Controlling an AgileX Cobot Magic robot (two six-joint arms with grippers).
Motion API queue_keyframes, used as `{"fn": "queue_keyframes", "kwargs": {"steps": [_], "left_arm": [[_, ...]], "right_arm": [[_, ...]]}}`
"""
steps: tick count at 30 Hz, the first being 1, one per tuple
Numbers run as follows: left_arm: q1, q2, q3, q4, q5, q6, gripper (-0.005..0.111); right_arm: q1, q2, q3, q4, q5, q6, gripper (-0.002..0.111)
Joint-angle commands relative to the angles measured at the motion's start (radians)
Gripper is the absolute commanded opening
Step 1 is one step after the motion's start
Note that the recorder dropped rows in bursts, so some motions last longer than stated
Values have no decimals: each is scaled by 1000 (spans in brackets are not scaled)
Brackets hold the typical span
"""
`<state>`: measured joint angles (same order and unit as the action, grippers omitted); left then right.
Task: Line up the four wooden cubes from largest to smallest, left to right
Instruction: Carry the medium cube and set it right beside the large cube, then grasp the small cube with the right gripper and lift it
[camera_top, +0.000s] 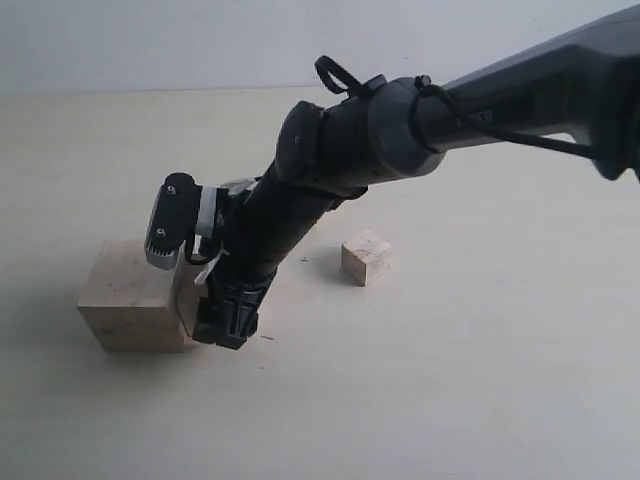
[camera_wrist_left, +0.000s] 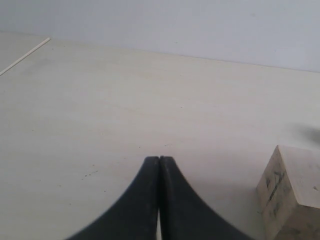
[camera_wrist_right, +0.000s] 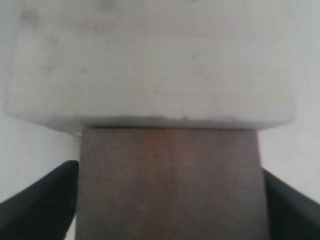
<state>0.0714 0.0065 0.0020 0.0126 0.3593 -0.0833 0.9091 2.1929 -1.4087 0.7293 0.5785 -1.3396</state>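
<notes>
My right claw (camera_top: 225, 322) releases the medium pale wooden cube (camera_wrist_right: 170, 180), touching the right side of the large pale wooden cube (camera_top: 128, 298). Judged: 2 of 4 positioned; small wooden cube (camera_top: 365, 257) stands apart, second-smallest behind my arm.

The big cube (camera_top: 125, 300) at lower left, the small cube (camera_top: 365, 257) at centre with darker grain lines, and the smooth-faced medium cube (camera_wrist_right: 170, 185) are pale unpainted wood, matt. The table (camera_top: 450, 380) is smooth, matt cream. The arm shell (camera_top: 350, 140) and left gripper (camera_wrist_left: 159, 161) look like matt black plastic.
</notes>
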Motion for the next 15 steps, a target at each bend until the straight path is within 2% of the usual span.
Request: {"fn": "queue_keyframes", "kwargs": {"steps": [1, 4, 9, 12, 15], "left_arm": [[-5, -7, -2, 2, -7, 0, 0], [-5, -7, -2, 2, -7, 0, 0], [-5, -7, -2, 2, -7, 0, 0], [-5, -7, -2, 2, -7, 0, 0], [-5, -7, -2, 2, -7, 0, 0]], "right_arm": [[3, -49, 2, -2, 1, 44, 97], [1, -147, 2, -83, -1, 176, 102], [-29, -355, 2, -415, -18, 488, 102], [-96, -430, 2, -550, -63, 659, 102], [-179, -426, 2, -555, -91, 727, 102]]}}
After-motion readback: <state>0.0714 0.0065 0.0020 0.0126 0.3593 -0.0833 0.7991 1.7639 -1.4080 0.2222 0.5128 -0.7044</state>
